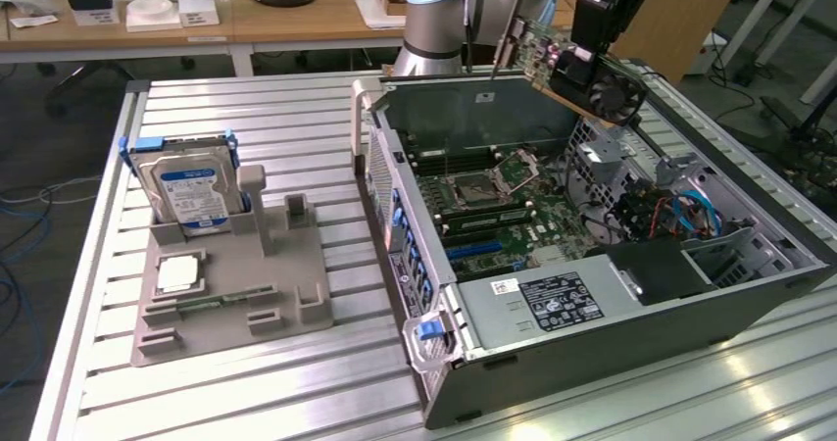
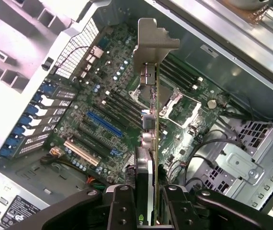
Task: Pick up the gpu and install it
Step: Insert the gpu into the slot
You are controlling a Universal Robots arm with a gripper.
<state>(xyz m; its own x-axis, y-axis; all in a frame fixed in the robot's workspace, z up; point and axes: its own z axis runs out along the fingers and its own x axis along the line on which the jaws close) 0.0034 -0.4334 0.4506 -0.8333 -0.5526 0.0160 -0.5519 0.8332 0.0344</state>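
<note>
Above the open computer case [image 1: 628, 353], the gripper [image 2: 148, 206] was clamped on the gpu [image 1: 613, 93], which was lifted clear over the motherboard [image 2: 103, 110], standing on its edge, its long axis running out from the fingers toward the silver bracket [image 2: 154, 36].

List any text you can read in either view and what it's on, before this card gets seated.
No text can be quoted.
Too small: the hard drive label, blue and white print.
Too small: the black power supply label, white print.
Blurred: the white sticker beside it.
No marking readable on the gpu.
</note>
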